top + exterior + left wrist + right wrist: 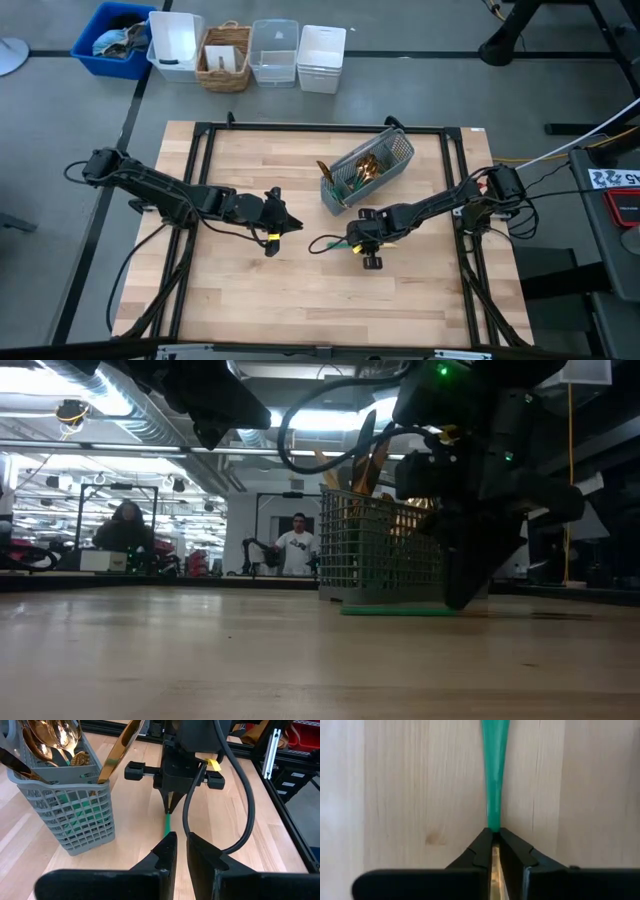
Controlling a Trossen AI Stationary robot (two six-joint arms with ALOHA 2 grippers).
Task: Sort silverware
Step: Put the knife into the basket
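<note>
High view first, reading from your left: the left gripper (283, 226) hangs over bare wood near the middle of the table (240, 290), carrying nothing. Its own wrist camera shows the two fingers (167, 849) drawn close, with only a narrow slit between them and nothing in it.

Moving right, one teal-handled piece (330, 244) lies flat on the wood between the two grippers. The right gripper (362, 243) is down on it, and its wrist view shows the jaws pinched on the piece where the teal handle (494, 780) narrows into the gold part.

Further right and toward the far edge stands the grey mesh caddy (372, 172), just beside the right arm. Gold spoon bowls (57, 737) and other gold heads crowd its top.

As for progress, you look nearly done: most of the silverware already sits in the caddy, and the piece under the right gripper is the only one you can see left on the table. It has yet to be lifted and dropped in.

What you cannot settle: whether that last piece is a fork, spoon or knife, since its head sticks out past the gripper but shows too small to make out. The caddy's dividers and how the pieces are grouped inside are too tangled to read, and the low view has the right arm blocking much of it.
</note>
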